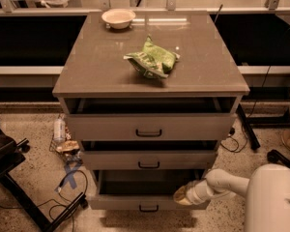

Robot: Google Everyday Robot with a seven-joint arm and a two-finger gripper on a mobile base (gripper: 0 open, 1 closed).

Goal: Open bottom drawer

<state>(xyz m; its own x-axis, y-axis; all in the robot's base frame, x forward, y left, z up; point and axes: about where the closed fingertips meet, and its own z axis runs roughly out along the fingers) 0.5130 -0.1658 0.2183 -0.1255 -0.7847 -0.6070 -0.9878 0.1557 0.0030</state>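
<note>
Camera view, the only one.

- Bottom drawer (135, 203): lowest of three in the grey-beige cabinet (87, 76), just above the speckled floor. It stood well out of the carcass, farther than the middle drawer (183, 159) or the top drawer (193, 127) above it. The plain grey inside showed, and no contents could be seen in the part that was visible.
- Gripper (183, 195): low at the drawer's right front corner, at or touching the top edge of the front panel. The pale arm (224, 181) reached in from the right. Whether it was spread or closed on that edge, I could not tell.
- Black bar handle (149, 208): at the centre of the front, well apart from the gripper and untouched.

Handling, as I judged it:
- A stiff flat panel on a rigid box, free to move only straight out along its runners.
- Probably light, given nothing seen inside.
- The front looked smooth, so a push or flat press might slip.
- The small handle was the surest hold. It sat on the centre line, which would keep a pull square.
- The top lip of the front was the other option. A hold at the right end risked twisting the drawer and binding it in its runners.
- Task looked nearly done.

Also there: a crumpled green bag (152, 59) and a bowl (118, 18) on the cabinet top.
</note>
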